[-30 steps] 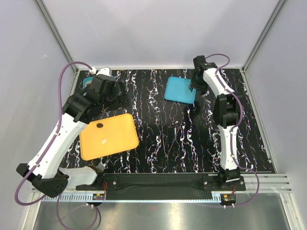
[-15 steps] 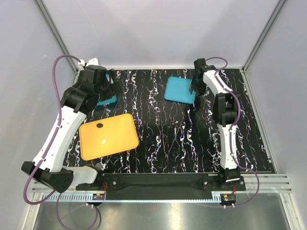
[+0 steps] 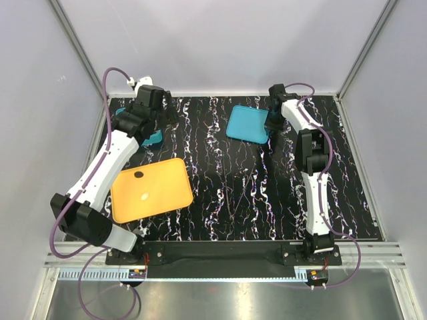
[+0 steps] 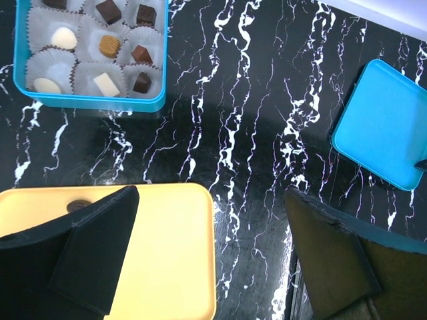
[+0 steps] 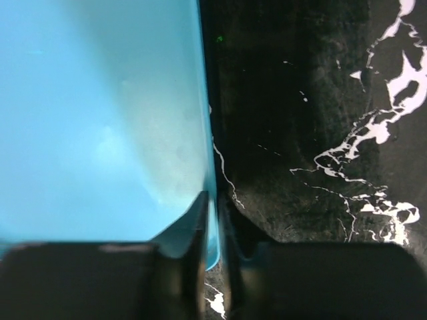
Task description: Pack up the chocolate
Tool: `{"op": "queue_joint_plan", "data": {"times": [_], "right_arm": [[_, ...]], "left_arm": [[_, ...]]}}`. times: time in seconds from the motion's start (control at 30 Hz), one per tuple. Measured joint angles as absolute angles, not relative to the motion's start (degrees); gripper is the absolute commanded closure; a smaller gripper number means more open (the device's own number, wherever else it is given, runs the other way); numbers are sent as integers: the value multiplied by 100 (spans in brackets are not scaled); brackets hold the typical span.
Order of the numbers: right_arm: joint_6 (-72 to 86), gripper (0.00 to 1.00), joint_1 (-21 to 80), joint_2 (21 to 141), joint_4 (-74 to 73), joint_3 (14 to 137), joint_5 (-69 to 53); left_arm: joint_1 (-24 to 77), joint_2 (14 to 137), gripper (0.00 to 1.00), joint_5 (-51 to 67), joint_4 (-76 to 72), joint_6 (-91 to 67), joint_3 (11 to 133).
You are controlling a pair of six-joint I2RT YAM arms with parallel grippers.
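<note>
Teal box (image 4: 93, 102) in the far-left corner of the bench (image 3: 267, 193) holds most of the chocolate (image 4: 107, 45). One dark piece (image 3: 139, 175) and one pale piece (image 3: 145, 196) lie on the orange tray (image 3: 167, 193) near the left edge. The left gripper (image 4: 212, 220) hangs above, fingers wide apart. The right gripper (image 5: 213, 220) is clamped on the rim of the teal lid (image 5: 100, 133) by the far edge.

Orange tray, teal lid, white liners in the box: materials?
Orange tray: likely matte plastic; uniform colour, rounded corners, no glare. Teal lid: smooth, faintly glossy, thin raised rim; painted tin or plastic, can't tell which. White liners: pleated paper cups, fluted translucent edges.
</note>
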State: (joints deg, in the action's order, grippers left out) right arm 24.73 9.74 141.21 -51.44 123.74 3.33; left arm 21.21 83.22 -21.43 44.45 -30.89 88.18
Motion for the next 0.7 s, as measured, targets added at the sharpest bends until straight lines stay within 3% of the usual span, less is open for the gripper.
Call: {"op": "queue_joint_plan", "data": {"times": [0.1, 0.4, 0.7], "right_arm": [[2480, 100, 972, 14121, -5105, 12385, 178], [2571, 100, 974, 13944, -5299, 12956, -722], [3070, 100, 989, 12790, -5002, 12554, -1653]], "left_arm": [[2121, 8350, 3, -2126, 4213, -3122, 8685], [2071, 9032, 3, -1199, 3769, -3203, 8790], [2053, 10119, 2, 497, 3771, -3503, 10042]]}}
